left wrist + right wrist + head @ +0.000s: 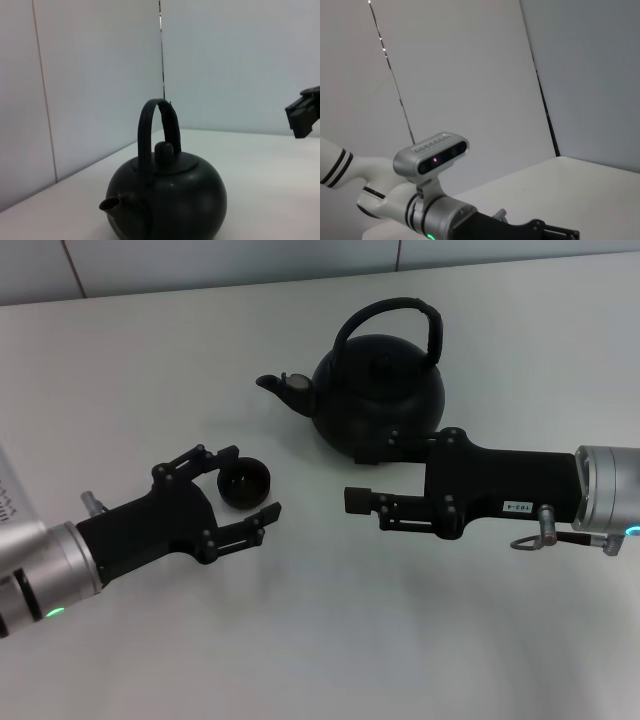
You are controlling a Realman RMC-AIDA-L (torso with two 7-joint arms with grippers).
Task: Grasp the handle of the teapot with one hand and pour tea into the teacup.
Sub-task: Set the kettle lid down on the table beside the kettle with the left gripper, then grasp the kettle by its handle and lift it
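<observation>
Overhead, pale matte table point(150, 370), tiled wall point(200, 260).

Matte-black teapot point(385, 390) and teacup point(243, 483) — on a plain white table point(150, 370); both arms black and silver.

One teapot point(380, 390) stood on the bench point(150, 370), up around one o'clock, and it carried one arched handle point(390, 312), one short spout point(272, 383) and one small lid point(378, 360). One teacup point(244, 483) sat near nine o'clock. Two end effectors were over the bench: the left end effector point(245, 485) at eight o'clock, the right end effector point(360, 475) at four o'clock. That made one pot, one cup, two arms.
</observation>
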